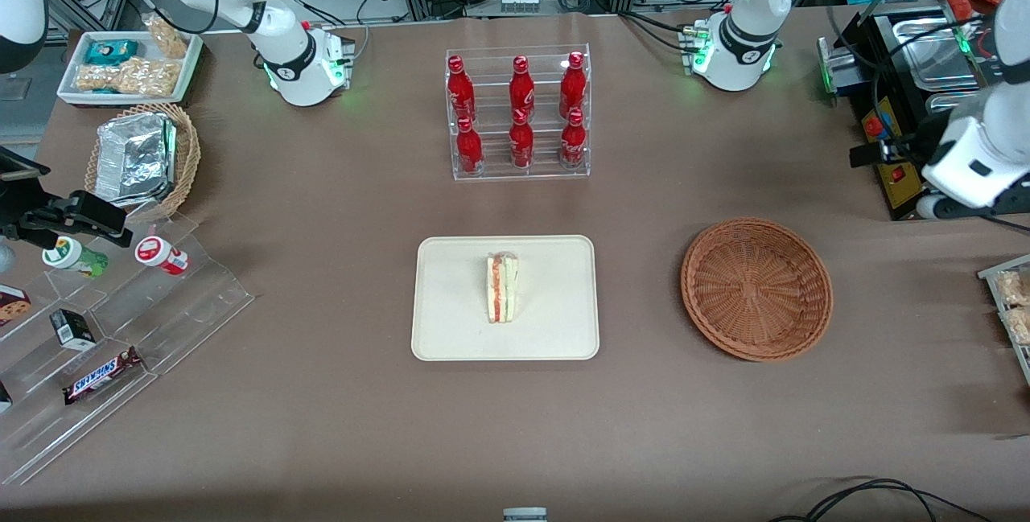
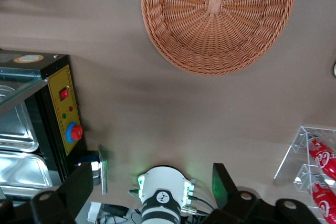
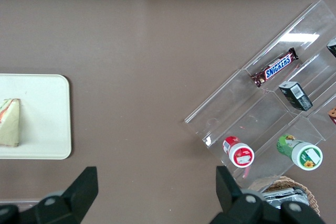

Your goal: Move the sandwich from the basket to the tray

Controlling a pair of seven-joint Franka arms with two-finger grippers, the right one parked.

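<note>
Nearest the front camera among the task's things: tray (image 1: 451,337), flat on the brown table (image 1: 322,425), with sandwich (image 1: 501,289) lying on it near the middle, wrap on, filling stripes facing up. Also caught at the edge of the parked arm's wrist view as a pale wedge (image 3: 10,123) on the tray (image 3: 47,114). Basket (image 1: 756,289) toward the working arm's end of the table, nothing in it; bare weave throughout in the working wrist view (image 2: 218,19). Judged from this: transfer done, sandwich already moved from the basket to the tray. Gripper (image 2: 149,184) held high, off toward the working arm's end, looking down past the basket. Fingers (image 2: 79,187) spread wide, holding nothing. Sandwich well apart from them, with the basket between. Rack of red bottles (image 1: 519,112) farther from the camera than the tray, untouched.
</note>
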